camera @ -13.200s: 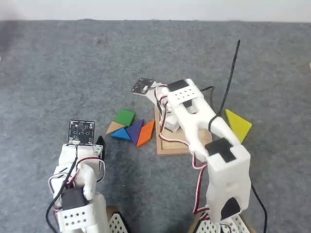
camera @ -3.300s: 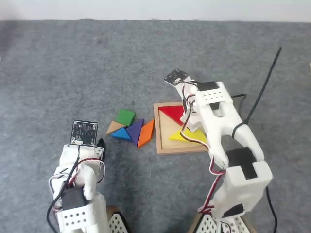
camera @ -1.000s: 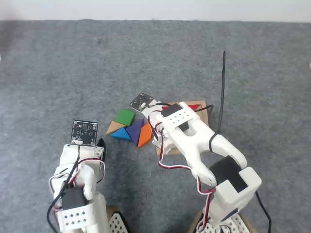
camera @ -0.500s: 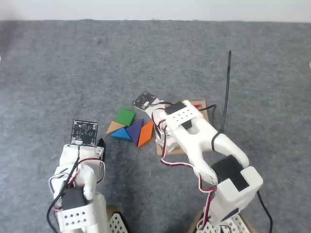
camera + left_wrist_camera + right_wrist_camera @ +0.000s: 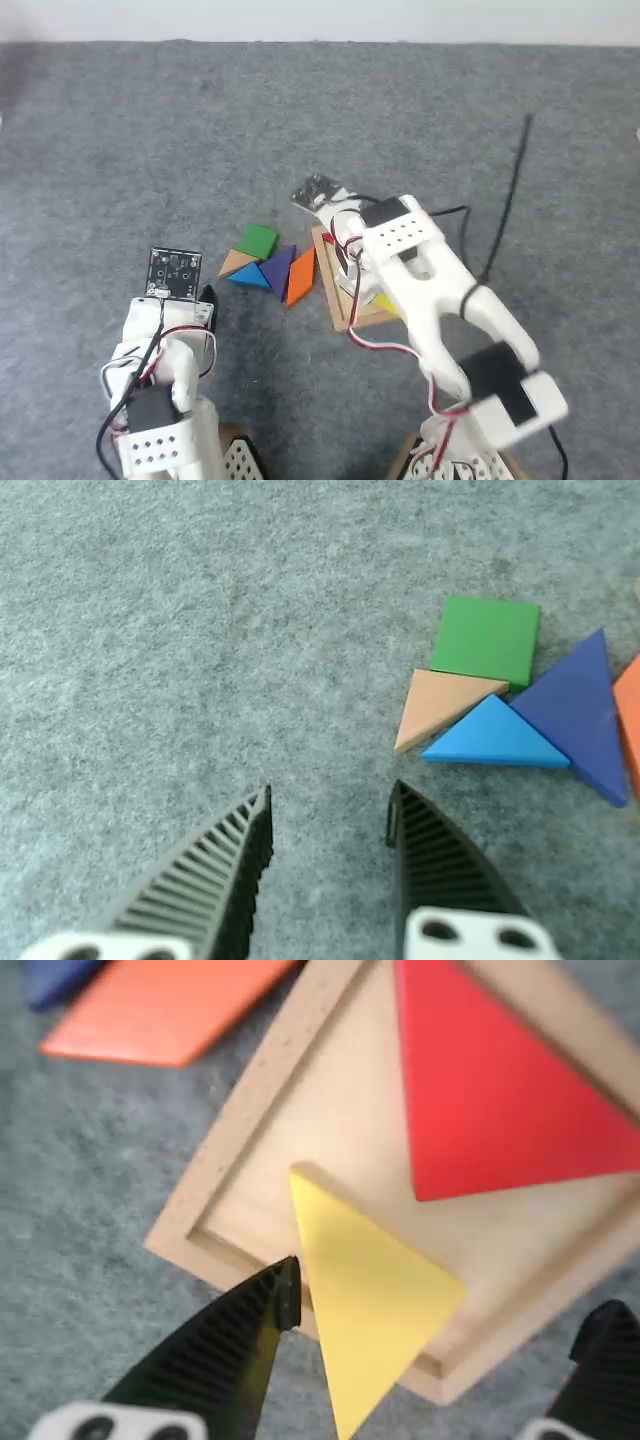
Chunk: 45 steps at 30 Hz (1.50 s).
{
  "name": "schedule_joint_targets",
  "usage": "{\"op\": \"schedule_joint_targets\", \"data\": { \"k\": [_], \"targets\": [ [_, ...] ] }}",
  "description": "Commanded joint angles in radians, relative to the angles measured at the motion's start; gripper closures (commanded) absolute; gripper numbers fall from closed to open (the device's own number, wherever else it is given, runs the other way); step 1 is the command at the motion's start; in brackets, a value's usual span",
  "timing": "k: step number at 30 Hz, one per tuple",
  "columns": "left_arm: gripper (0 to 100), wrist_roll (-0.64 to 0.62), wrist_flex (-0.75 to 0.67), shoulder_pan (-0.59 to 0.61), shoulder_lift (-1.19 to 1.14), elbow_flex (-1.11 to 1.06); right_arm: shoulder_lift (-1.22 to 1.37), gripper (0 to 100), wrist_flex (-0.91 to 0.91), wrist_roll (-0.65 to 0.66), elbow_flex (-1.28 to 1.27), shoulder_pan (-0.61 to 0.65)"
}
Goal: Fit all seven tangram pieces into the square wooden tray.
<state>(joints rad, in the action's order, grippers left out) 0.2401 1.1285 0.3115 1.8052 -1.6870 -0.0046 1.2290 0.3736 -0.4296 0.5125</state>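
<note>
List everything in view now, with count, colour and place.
mat: 1, grey, over the table.
tray: 1, wood, on mat.
red triangle: 1, red, flat in tray.
yellow triangle: 1, yellow, in tray, one corner out over the rim.
parallelogram: 1, orange, on mat beside tray.
dark blue triangle: 1, dark blue, beside parallelogram.
light blue triangle: 1, light blue, against dark blue triangle.
green square: 1, green, on mat among the loose pieces.
tan triangle: 1, tan, between green square and light blue triangle.
left gripper: 1, black, open over bare mat.
right gripper: 1, black, open astride yellow triangle.
</note>
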Motion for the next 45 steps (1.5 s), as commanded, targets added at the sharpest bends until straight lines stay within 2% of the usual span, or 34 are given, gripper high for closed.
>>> {"op": "schedule_joint_targets", "data": {
  "k": [1, 5, 9, 12, 18, 25, 29, 37, 45],
  "targets": [
    [82, 0.011, 0.008, 0.005, 0.011, 0.004, -0.076, 56.4, 0.047, -0.031, 0.025, -0.018],
    [82, 0.011, 0.008, 0.005, 0.011, 0.004, -0.077, 56.4, 0.053, -0.035, -0.006, -0.065],
    [82, 0.011, 0.008, 0.005, 0.011, 0.004, -0.105, 56.4, 0.053, -0.066, -0.009, -0.255],
    [82, 0.011, 0.008, 0.005, 0.011, 0.004, -0.108, 56.4, 0.048, -0.018, -0.037, -0.381],
    [82, 0.011, 0.008, 0.005, 0.011, 0.004, -0.108, 56.4, 0.021, 0.002, -0.100, -0.420],
    [82, 0.011, 0.008, 0.005, 0.011, 0.004, -0.110, 56.4, 0.013, -0.003, -0.195, -0.387],
    [82, 0.011, 0.008, 0.005, 0.011, 0.004, -0.108, 56.4, -0.010, -0.011, -0.224, -0.283],
    [82, 0.011, 0.008, 0.005, 0.011, 0.004, -0.108, 56.4, -0.007, -0.127, -0.227, -0.077],
    [82, 0.011, 0.008, 0.006, 0.011, 0.004, -0.108, 56.4, -0.015, -0.143, -0.201, -0.059]
  ]
}}
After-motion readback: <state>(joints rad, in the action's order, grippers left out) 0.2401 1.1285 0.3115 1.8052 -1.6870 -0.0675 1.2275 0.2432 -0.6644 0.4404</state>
